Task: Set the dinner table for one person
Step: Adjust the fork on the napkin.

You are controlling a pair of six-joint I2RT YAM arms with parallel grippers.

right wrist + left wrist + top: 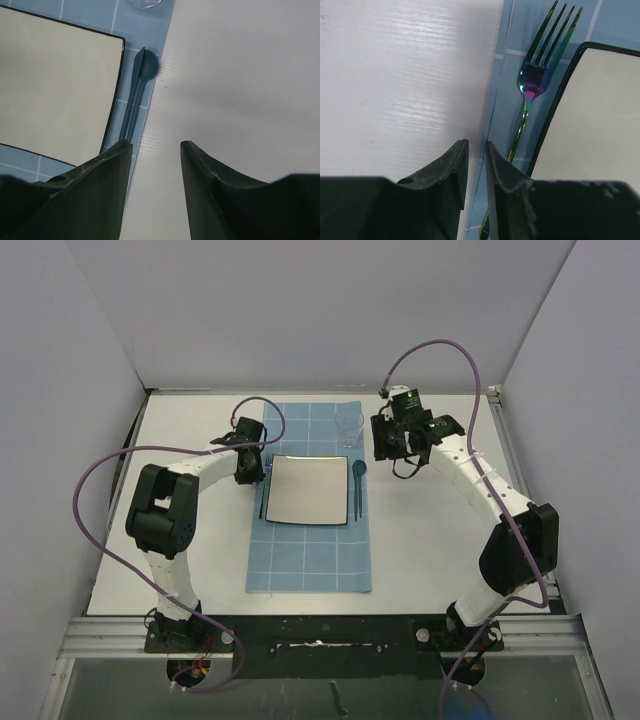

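Note:
The white dinner table (440, 540) carries a blue gridded mat (310, 550). On the mat lies a square cream plate with a black rim (308, 489). An iridescent fork (535, 80) lies on the plate's left. A blue spoon (144, 65) lies on its right, with a second thin blue utensil beside it. A clear glass (349, 426) stands at the mat's far right corner. My left gripper (477, 145) hovers over the mat's left edge by the fork handle, shut to a narrow slit and empty. My right gripper (156, 145) is open and empty over bare table just right of the spoon.
A black rail (320, 625) runs along the table's near edge by the arm bases. Grey walls stand on the left, back and right sides. Purple cables loop above both arms.

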